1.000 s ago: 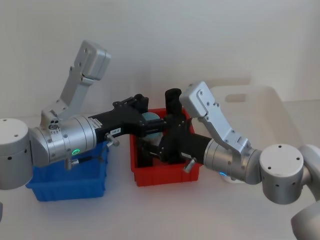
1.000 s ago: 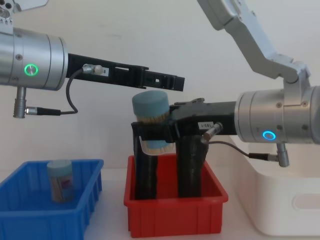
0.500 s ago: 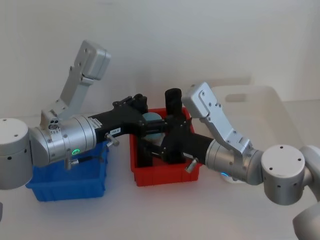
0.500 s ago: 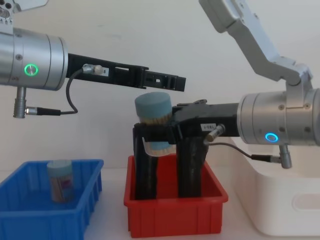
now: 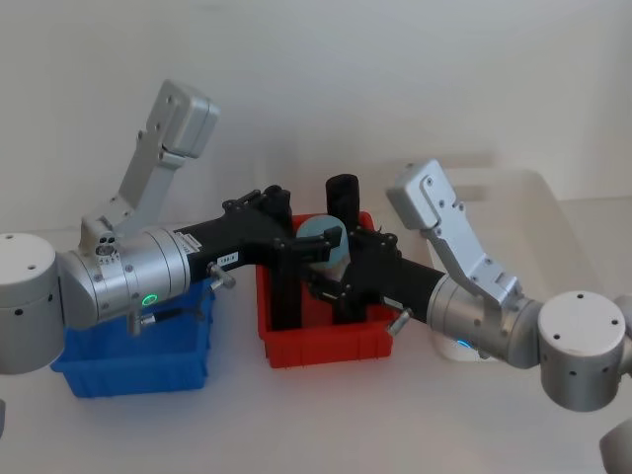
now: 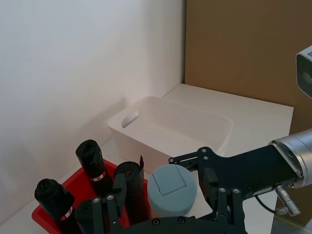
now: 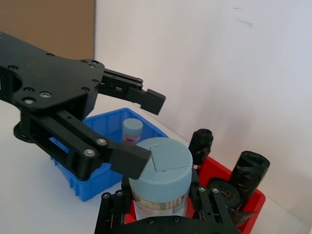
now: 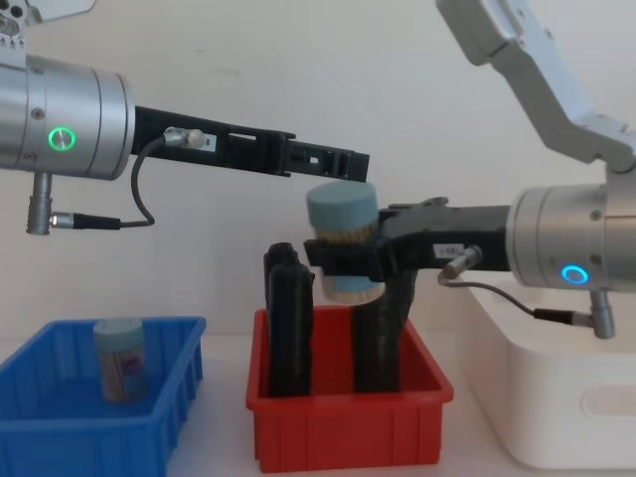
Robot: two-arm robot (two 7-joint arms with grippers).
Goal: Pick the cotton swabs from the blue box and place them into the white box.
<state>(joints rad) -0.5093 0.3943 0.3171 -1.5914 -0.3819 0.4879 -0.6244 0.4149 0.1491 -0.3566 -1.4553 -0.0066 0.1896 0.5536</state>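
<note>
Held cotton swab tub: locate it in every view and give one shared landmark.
Head view: held cotton swab tub centre, above the red bin.
Left wrist view: tub between black rolls and white box.
Right wrist view: tub nearest, blue box beyond.
Chest view: tub centre, in the right gripper, under the left gripper's tip.
Shared landmark: the red bin.

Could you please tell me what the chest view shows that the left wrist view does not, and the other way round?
Chest view: the shallow bright blue plastic box with a clear, pale-blue-lidded tub of cotton swabs standing in it. Left wrist view: the open inside of the large white plastic box. Both: the right gripper shut on another swab tub above the red plastic bin of black rolls.
</note>
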